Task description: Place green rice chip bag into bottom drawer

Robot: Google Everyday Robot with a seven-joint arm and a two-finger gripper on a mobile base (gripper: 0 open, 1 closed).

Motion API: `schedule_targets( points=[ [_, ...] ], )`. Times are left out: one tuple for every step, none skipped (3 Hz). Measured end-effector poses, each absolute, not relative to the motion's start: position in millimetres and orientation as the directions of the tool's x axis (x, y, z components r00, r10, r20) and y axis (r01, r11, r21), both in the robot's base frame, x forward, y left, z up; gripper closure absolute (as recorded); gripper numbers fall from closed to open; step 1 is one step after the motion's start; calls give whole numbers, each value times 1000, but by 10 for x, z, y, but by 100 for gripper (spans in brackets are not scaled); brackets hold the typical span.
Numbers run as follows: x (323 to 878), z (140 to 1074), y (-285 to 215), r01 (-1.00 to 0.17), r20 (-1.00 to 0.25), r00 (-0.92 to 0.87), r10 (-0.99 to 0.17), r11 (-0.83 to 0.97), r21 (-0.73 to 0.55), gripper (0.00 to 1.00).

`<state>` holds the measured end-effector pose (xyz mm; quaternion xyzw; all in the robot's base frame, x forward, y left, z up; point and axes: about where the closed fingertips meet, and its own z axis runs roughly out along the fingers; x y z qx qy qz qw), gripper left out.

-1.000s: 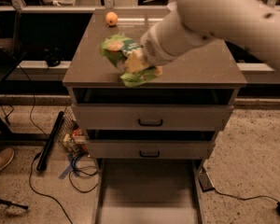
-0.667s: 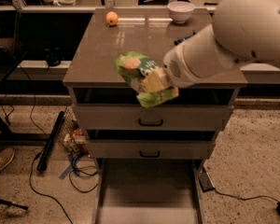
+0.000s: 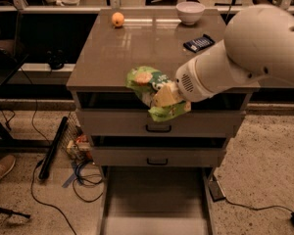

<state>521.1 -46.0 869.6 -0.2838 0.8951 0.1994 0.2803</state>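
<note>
The gripper [image 3: 165, 96] hangs before a grey cabinet's [image 3: 137, 48] front edge; speckled floor [image 3: 269, 151] and loose cables [image 3: 83, 180] lie below it; dim light.

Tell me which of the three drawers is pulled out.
The bottom drawer, the tray drawn out toward the camera; both handled drawers above sit pushed in. The pincer holds the green rice chip bag before the cabinet's top edge.
</note>
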Motion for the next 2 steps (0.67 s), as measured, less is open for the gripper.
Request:
schedule_targets(
  points=[
    [5042,7959,-594,-600,-528,-742,-412,761,249,100],
    [4763,7013,-753,-569,-413,-804,-427,755,326,100]
  ],
)
